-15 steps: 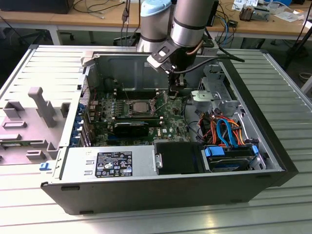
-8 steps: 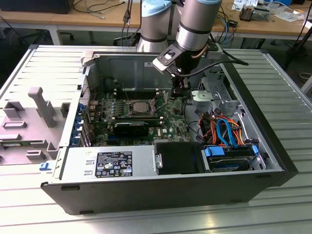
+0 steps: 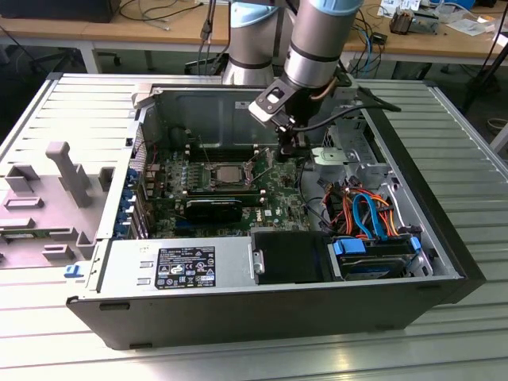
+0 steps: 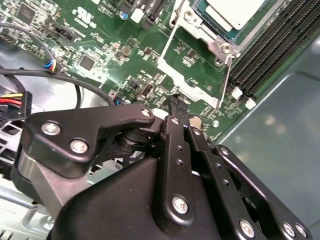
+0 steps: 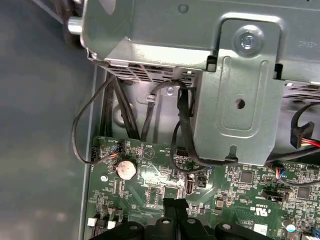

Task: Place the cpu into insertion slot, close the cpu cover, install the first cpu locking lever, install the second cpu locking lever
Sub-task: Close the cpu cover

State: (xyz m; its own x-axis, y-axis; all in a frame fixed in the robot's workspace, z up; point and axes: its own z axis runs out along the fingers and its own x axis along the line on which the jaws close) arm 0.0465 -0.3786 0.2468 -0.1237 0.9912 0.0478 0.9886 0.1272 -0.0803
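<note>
The cpu (image 3: 228,172) lies grey top up in the insertion slot (image 3: 208,176) on the green motherboard; the second wrist view shows the cpu (image 4: 235,12) too. A silvery cpu cover (image 4: 220,47) frames it, and I cannot tell whether the cover is fully down. A thin wire locking lever (image 4: 228,75) runs along the socket's side. My gripper (image 3: 287,151) hangs low over the board, just to the exterior view's right of the socket. Its black fingertips (image 4: 172,102) are pressed together near the frame's corner with nothing between them. The first wrist view shows the gripper (image 5: 175,204) over the board's edge.
A grey metal drive cage (image 5: 235,90) with black cables stands close beside the gripper. Long black memory slots (image 4: 270,45) run past the socket. A black shroud (image 3: 214,208), a silver power supply (image 3: 182,266) and orange and blue cables (image 3: 365,210) crowd the case's front.
</note>
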